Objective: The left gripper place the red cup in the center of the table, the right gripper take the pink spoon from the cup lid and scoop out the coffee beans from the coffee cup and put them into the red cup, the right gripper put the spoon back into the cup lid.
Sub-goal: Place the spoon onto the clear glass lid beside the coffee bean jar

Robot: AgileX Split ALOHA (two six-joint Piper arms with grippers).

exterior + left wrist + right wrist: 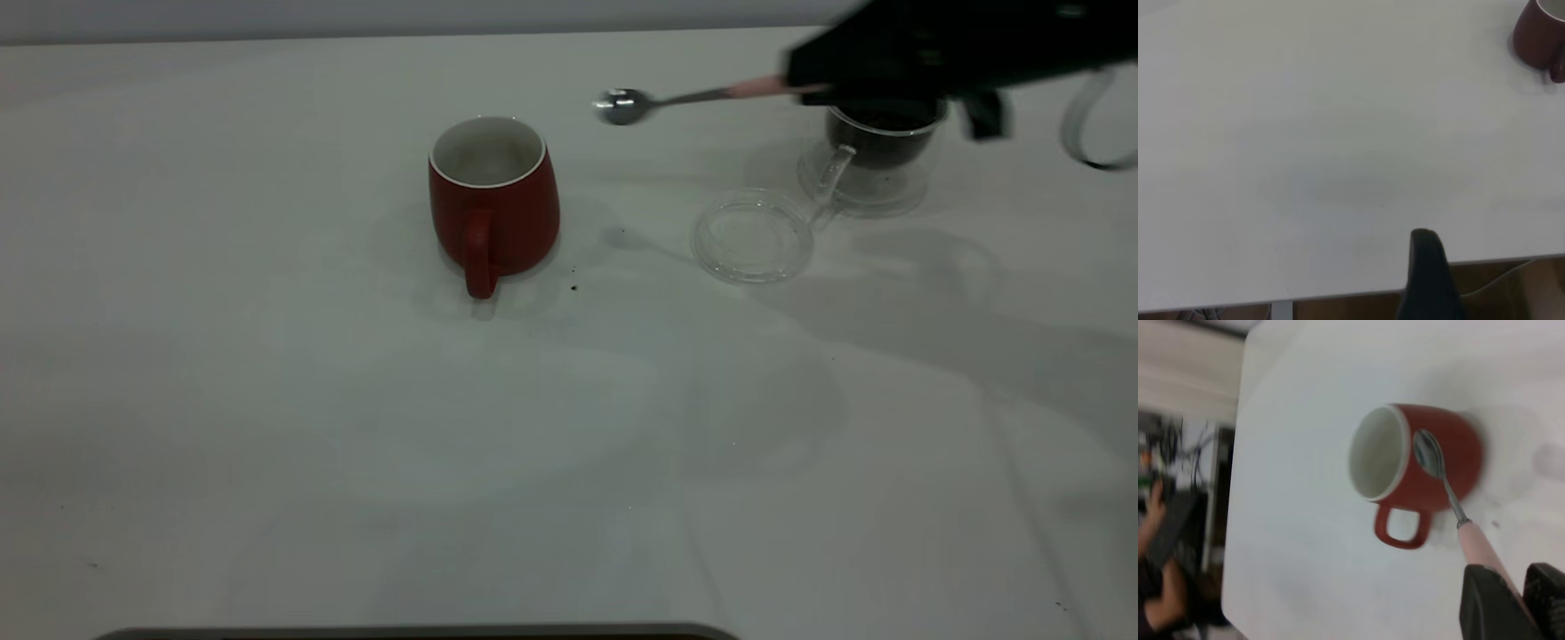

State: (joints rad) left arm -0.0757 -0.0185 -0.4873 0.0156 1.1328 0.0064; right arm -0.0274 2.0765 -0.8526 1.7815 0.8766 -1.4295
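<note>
One red cup, apparently empty; one coffee cup; one cup lid; right claw clamps one pink spoon; left claw open and empty.

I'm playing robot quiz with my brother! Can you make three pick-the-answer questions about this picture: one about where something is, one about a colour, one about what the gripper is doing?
1. Where is the cup lid?
A. On the coffee cup
B. On the table beside the coffee cup
C. Inside the red cup

2. What colour is the spoon's handle?
A. Pink
B. Blue
C. Green

3. What is the right gripper doing?
A. Holding nothing
B. Holding the pink spoon
C. Holding the red cup

Answers: 1 B, the lid lies flat on the table; 2 A, the handle looks pale pink; 3 B, the gripper holds the handle in the air.
</note>
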